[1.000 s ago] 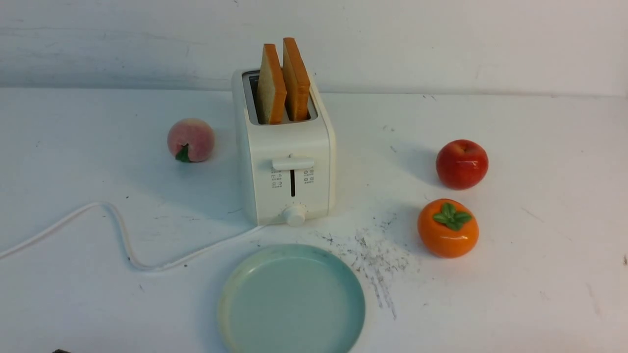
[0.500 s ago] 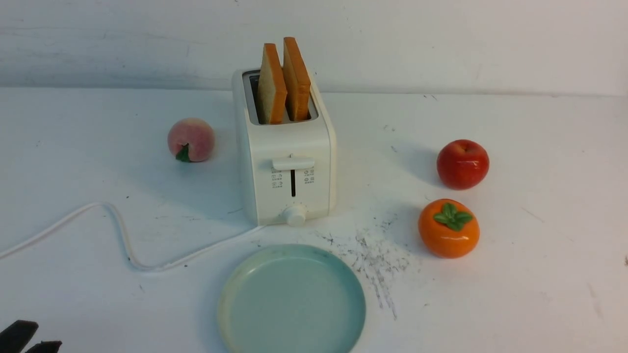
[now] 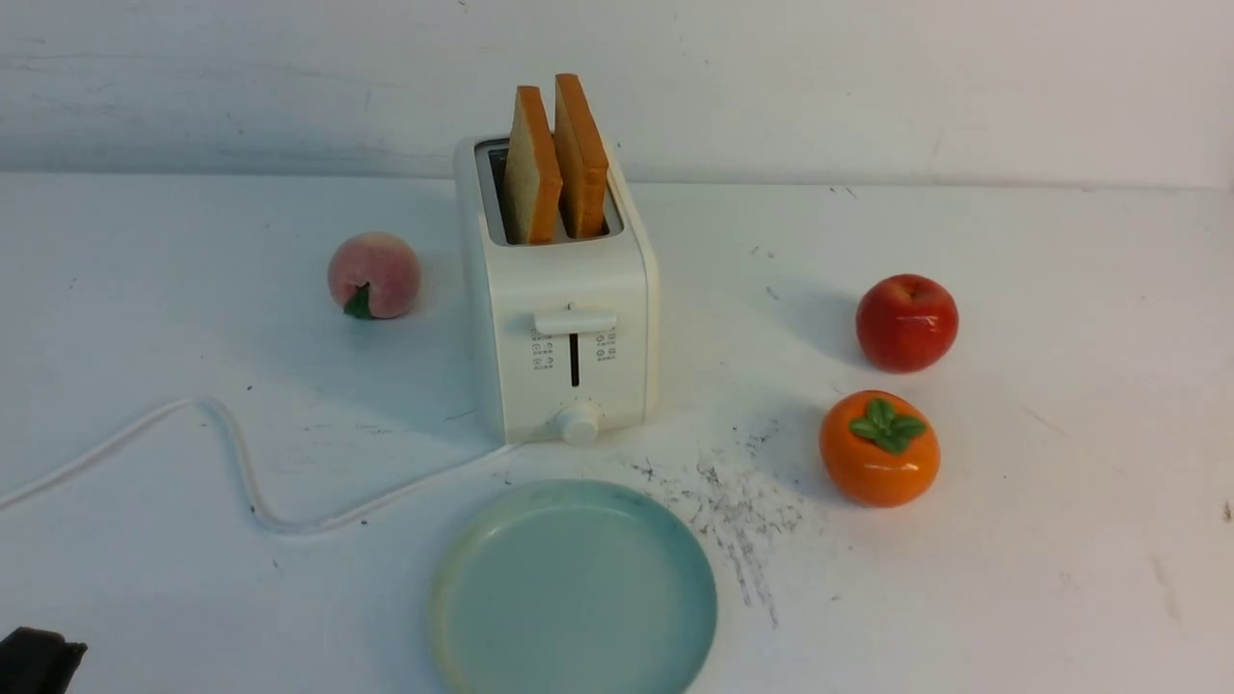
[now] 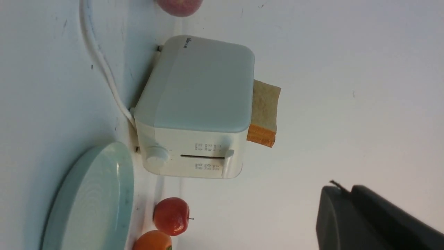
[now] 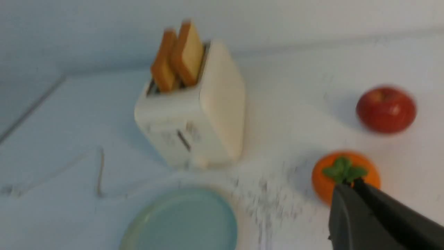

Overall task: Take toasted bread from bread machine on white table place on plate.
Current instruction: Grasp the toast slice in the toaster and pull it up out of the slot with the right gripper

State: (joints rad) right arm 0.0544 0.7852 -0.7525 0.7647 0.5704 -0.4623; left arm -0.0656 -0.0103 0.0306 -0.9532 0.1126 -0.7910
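The left gripper [image 3: 39, 660], whose two dark fingers stood apart half a second ago at the near left corner of the white table [image 3: 1060, 434], now shows as one closed mass with nothing between its fingers. The left wrist view agrees, with the fingertips drawn together and empty. The right gripper [image 5: 348, 189] is out of the front view, but its own camera shows the fingers pressed together on nothing, above the orange fruit [image 3: 879, 448] near the right edge. Nothing else has shifted: the peach [image 3: 374, 275], the apple [image 3: 907, 323] and the cord [image 3: 231, 453] lie as they did. Both tools would have to open again before either could take a slice, so the task looks to be at its very start. The toasted bread [image 3: 532, 169] is untouched, with both slices standing on edge in the slots of the bread machine [image 3: 569, 308], which sits mid-table toward the far edge. Their upper halves stand clear of the top. Each slice is close to upright, its thin crust edge turned to the near edge and its broad faces turned to the left and right edges. The slots' long axis runs from near edge to far edge, so a pinch across the faces seems the likely grip. The lever [image 3: 576, 320] faces the near edge at the top of its slide. The plate [image 3: 574, 588] lies bare at the near edge, just in front of the bread machine.
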